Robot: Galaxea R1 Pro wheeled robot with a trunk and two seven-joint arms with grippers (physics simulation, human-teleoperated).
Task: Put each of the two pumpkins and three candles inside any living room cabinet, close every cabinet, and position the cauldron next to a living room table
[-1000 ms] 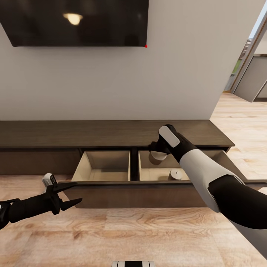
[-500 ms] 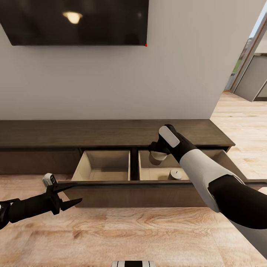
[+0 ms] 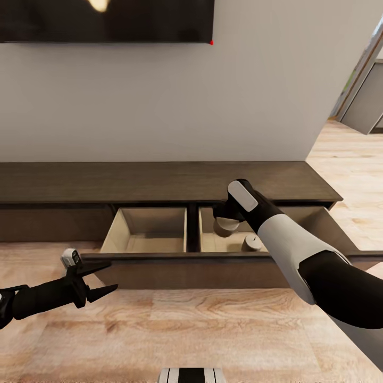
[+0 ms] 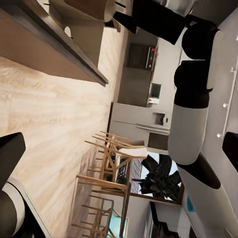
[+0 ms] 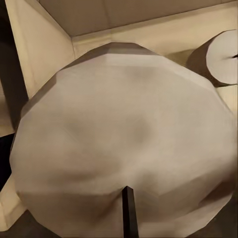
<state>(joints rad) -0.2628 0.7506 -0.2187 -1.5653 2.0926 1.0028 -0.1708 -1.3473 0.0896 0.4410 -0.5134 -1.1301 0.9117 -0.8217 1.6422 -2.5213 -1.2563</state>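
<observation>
The cabinet (image 3: 133, 182) runs along the wall, and its wide drawer (image 3: 202, 271) is pulled out, baring two pale compartments. My right gripper (image 3: 224, 221) is shut on a beige-grey candle (image 3: 226, 229) and holds it over the right compartment. In the right wrist view this candle (image 5: 124, 144) looms close. Another candle (image 3: 251, 243) stands on that compartment's floor, beside the held one (image 5: 225, 57). The left compartment (image 3: 146, 236) holds nothing. My left gripper (image 3: 113, 275) hangs open at the drawer front's left corner, with nothing between its fingers.
A black TV (image 3: 106, 21) hangs on the wall above the cabinet. At the right a doorway (image 3: 364, 101) leads to grey units. Wood plank floor (image 3: 186, 330) lies in front of the drawer. The left wrist view looks towards wooden chairs (image 4: 106, 163) and kitchen units (image 4: 141, 57).
The whole picture has shifted upward, so the camera has moved. Against the drawer, my right gripper and its candle sit slightly lower. The left gripper keeps its pose.
</observation>
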